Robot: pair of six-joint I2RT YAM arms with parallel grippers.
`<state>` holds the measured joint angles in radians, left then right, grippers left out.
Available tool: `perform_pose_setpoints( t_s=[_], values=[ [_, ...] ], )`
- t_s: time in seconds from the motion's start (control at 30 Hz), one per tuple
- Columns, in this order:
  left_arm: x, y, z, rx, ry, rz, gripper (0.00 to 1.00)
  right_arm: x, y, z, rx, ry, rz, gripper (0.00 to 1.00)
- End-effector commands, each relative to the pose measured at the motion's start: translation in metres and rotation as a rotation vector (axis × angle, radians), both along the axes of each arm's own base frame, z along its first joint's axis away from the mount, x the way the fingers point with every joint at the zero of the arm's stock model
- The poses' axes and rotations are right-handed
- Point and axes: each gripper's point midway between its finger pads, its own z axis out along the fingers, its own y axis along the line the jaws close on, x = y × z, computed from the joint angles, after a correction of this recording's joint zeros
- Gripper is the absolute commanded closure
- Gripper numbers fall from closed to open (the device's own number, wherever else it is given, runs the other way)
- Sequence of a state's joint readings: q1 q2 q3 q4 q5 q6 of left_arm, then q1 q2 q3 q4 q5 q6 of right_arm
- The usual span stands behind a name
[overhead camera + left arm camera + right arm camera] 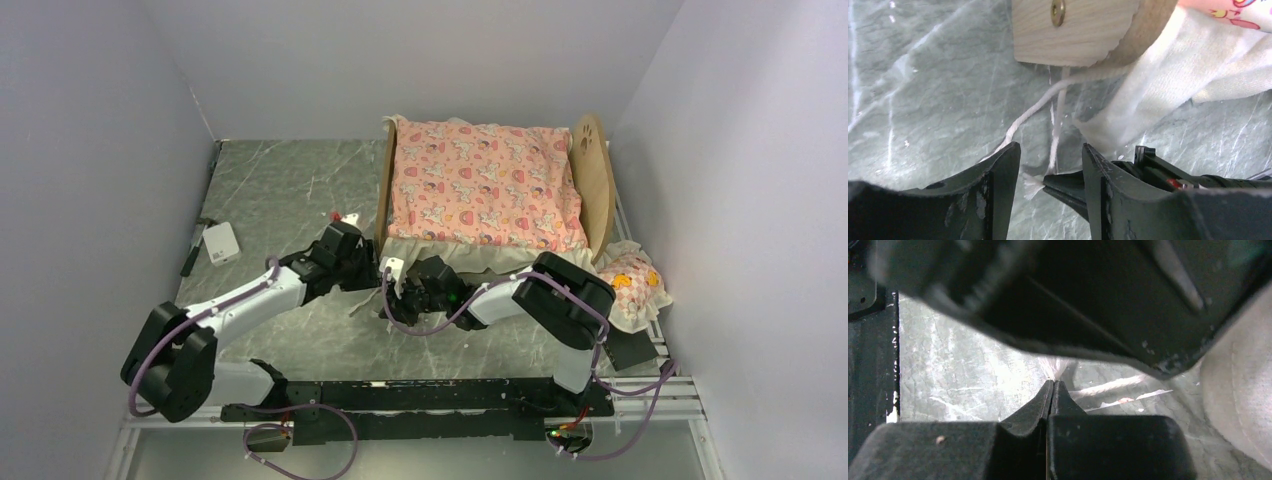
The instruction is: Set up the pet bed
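"Handling first — how did the pet bed [594, 185] look to you?"

"Light and stiff, I judged: thin pale wood, a rounded headboard with a paw cutout and a lower footboard. It stood at the far middle of the marbled grey counter [270, 190], headboard toward the right wall. A board's top edge seemed the safest hold — rigid and bare."

"And the soft parts?"

"The pink cartoon-print mattress [480, 185] lay in the frame, puffy, its white ruffle [1158, 85] spilling limp over the near side. The small pillow [632, 285] sat on the counter just beside the headboard."

"End effectors?"

"The left end effector [1049, 157] was spread at the footboard's near corner, with a frayed white cord [1023, 120] trailing between its fingers. The right end effector [1052, 389] was pressed together, its tip right at the cord's end. Whether it pinched the cord, I could not tell."
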<state>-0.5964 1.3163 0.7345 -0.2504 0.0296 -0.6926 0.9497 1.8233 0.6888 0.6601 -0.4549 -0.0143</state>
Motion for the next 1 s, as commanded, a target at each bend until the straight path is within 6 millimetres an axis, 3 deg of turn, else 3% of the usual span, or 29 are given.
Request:
perform_pose_setpoints(
  t_s=[0.0, 0.2, 0.53, 0.63, 0.7, 0.8, 0.97],
  values=[
    [-0.005, 0.025, 0.009, 0.076, -0.033, 0.068, 0.46, -0.001, 0.001, 0.003, 0.023, -0.008, 0.008, 1.0],
    [-0.017, 0.05, -0.015, 0.211, 0.014, 0.078, 0.44, -0.001, 0.001, 0.002, 0.023, -0.008, 0.007, 1.0],
    [-0.037, 0.047, -0.052, 0.242, 0.12, 0.018, 0.45, 0.0, 0.003, 0.007, 0.037, -0.008, 0.004, 1.0],
    [-0.045, 0.048, -0.065, 0.266, 0.158, 0.014, 0.56, -0.001, 0.004, 0.006, 0.037, -0.006, 0.008, 1.0],
    [-0.048, 0.047, -0.07, 0.276, 0.175, 0.007, 0.71, -0.001, 0.005, 0.007, 0.042, -0.008, 0.011, 1.0],
    [-0.047, 0.045, -0.065, 0.277, 0.167, -0.007, 0.99, -0.001, 0.005, 0.008, 0.047, -0.011, 0.013, 1.0],
    [-0.038, 0.023, -0.012, 0.179, 0.041, -0.068, 1.0, -0.002, 0.004, 0.007, 0.052, 0.0, 0.009, 1.0]
  ],
)
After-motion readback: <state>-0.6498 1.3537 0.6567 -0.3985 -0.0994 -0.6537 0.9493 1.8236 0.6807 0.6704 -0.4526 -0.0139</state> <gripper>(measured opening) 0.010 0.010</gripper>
